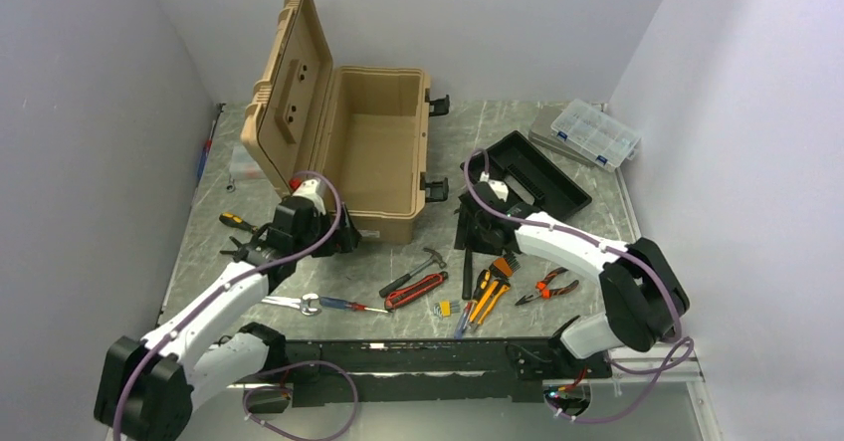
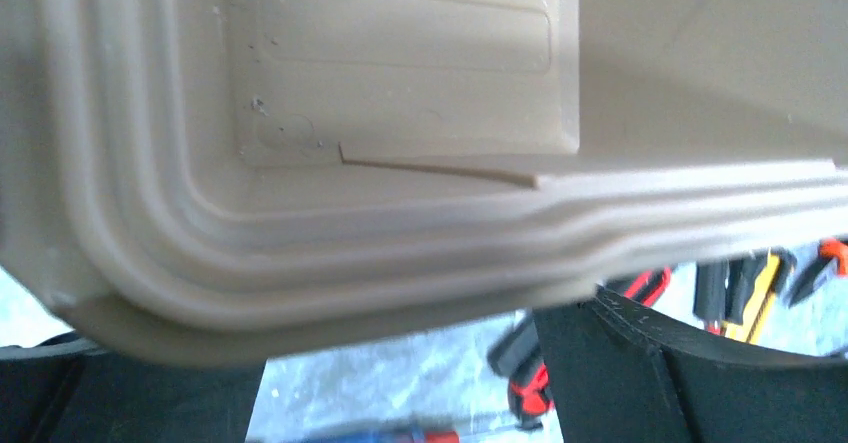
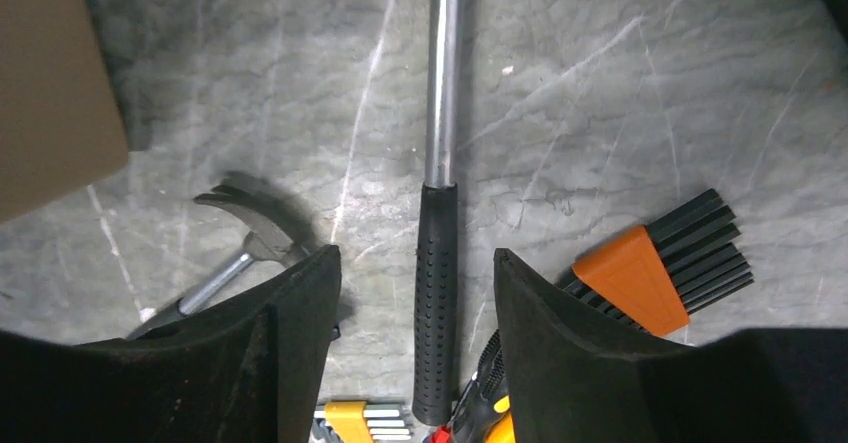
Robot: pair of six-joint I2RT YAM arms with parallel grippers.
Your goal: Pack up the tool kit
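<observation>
The tan toolbox (image 1: pixel 373 152) stands open at the back left, its lid (image 1: pixel 289 83) upright and its inside bare. The black insert tray (image 1: pixel 527 174) lies on the table to its right. My left gripper (image 1: pixel 323 230) is at the box's front left corner. In the left wrist view the box rim (image 2: pixel 300 263) fills the frame above the open, empty left gripper (image 2: pixel 400 363). My right gripper (image 1: pixel 480 224) is open, low over a steel bar with a black grip (image 3: pixel 436 293); one finger (image 3: pixel 300 303) stands on each side of it, not touching.
Loose tools lie along the front: a hammer (image 1: pixel 418 265), a red utility knife, a blue-and-red screwdriver (image 1: pixel 343 304), a wrench (image 1: pixel 299 304), yellow hex keys (image 1: pixel 445 308), an orange hex key set (image 3: pixel 650 263) and orange pliers (image 1: pixel 547 287). A clear organiser case (image 1: pixel 594 132) sits back right.
</observation>
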